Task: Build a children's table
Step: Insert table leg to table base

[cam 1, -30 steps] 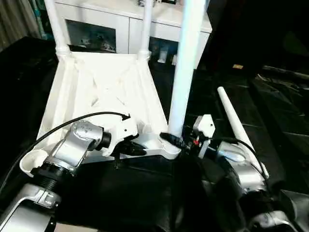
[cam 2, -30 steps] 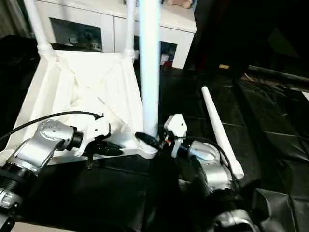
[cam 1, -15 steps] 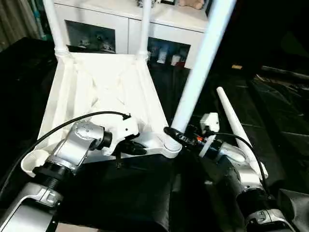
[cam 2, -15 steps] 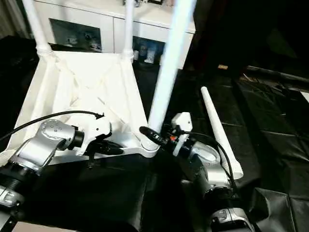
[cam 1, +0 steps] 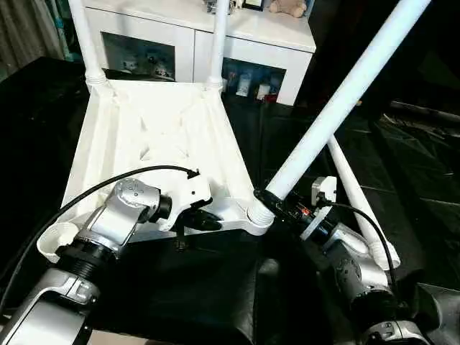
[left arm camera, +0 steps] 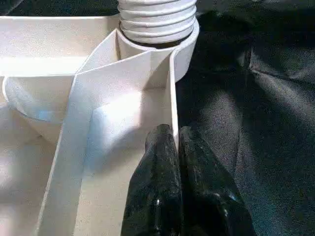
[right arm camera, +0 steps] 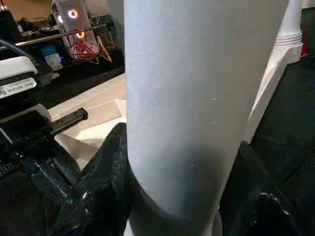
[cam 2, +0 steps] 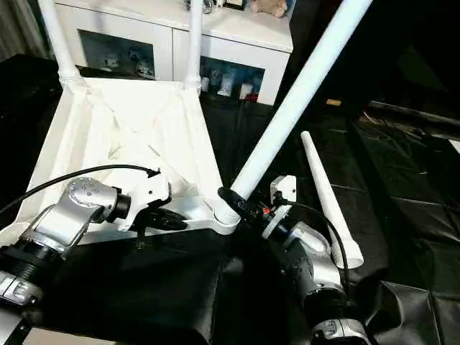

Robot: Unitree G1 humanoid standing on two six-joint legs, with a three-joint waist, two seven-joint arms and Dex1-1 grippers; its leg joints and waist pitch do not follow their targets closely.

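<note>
We see the left gripper (left arm camera: pixel 176 142) with its two black fingers (left arm camera: pixel 156 182) pressed together on a thin upright rib of the children's table (left arm camera: pixel 123 83) underside. Beyond the fingertips, the threaded end of a leg (left arm camera: pixel 156 19) sits in a rounded corner socket (left arm camera: pixel 184 54). Black cloth (left arm camera: pixel 256 98) lies beside the rim.

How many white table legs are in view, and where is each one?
4. Two legs stand in the tabletop's far corner sockets. One leans at the near right socket, gripped by the right gripper. One lies loose on the black cover.
</note>
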